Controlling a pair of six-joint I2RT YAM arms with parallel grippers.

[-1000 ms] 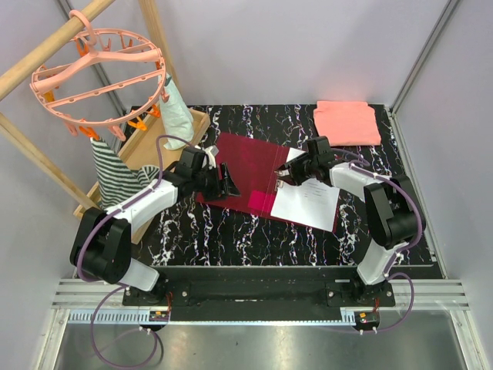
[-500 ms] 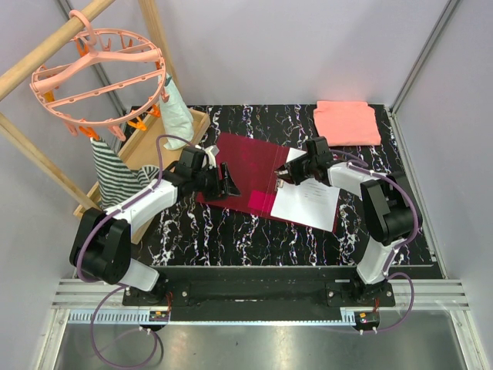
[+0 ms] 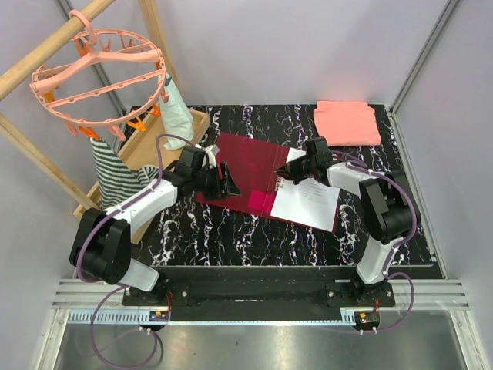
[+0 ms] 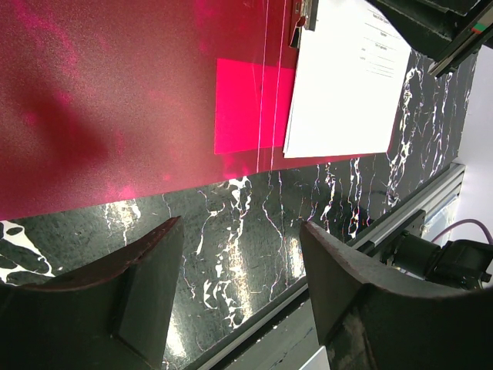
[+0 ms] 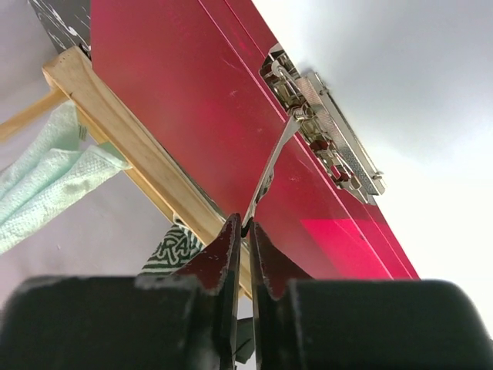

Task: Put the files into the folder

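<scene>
Surface: black table (image 3: pixel 231 231) with white marble veining, grey walls on three sides.
Folder: crimson folder (image 3: pixel 250 158) lies open and flat at mid-table, its left half bare.
Files: white printed files (image 3: pixel 306 203) lie on the folder's right half; their left edge sits at the metal clip (image 5: pixel 331 139) along the spine, and their lower right corner reaches the folder's edge.
Right gripper: right gripper (image 5: pixel 245 227) is low over the spine, jaws pinched almost together on the tip of the clip's thin wire lever (image 5: pixel 269 169), which stands raised off the folder.
Left gripper: left gripper (image 3: pixel 229 181) hangs over the folder's left half, jaws spread wide and holding nothing. In the wrist view its dark fingers (image 4: pixel 146 285) frame the folder's near edge and the marble.
Contact, left: its tips do not touch the cover.
Far right corner: folded salmon cloth (image 3: pixel 347 122), well apart from the folder.
Left side: wooden tray (image 3: pixel 154 146) beside the folder, striped cloth (image 3: pixel 115 173) draped at its near end, pink peg hanger (image 3: pixel 100 73) above.
</scene>
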